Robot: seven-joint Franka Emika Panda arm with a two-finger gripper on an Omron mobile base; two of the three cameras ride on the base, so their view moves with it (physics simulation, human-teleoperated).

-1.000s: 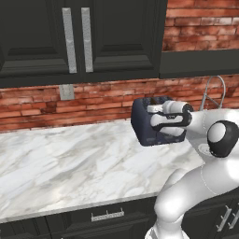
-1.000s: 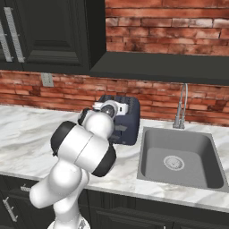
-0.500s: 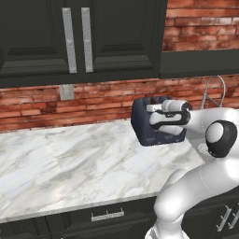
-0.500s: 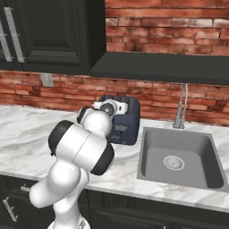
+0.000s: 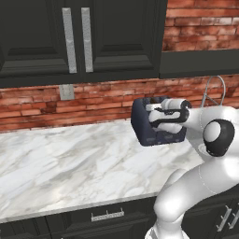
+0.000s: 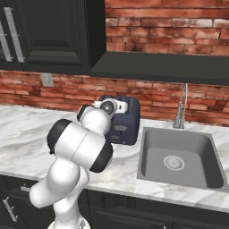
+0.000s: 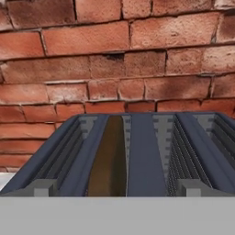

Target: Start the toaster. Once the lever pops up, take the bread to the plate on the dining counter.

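Note:
The dark navy toaster (image 5: 140, 127) (image 6: 127, 126) stands on the marble worktop against the brick wall. From the hand view I look low along its top (image 7: 142, 156), where the brown bread (image 7: 109, 161) sits down in the second slot from the left and the other slots have nothing in them. My gripper (image 5: 154, 113) (image 6: 115, 104) hovers at the toaster's near upper edge, pointing toward the wall. It is open and holds nothing. The plate and the dining counter are out of view.
A grey sink (image 6: 179, 156) with a faucet (image 6: 181, 109) lies right of the toaster. The marble worktop (image 5: 70, 163) stretches left of it. Black cabinets (image 5: 74, 37) hang overhead, and an outlet (image 5: 66, 92) sits on the brick wall.

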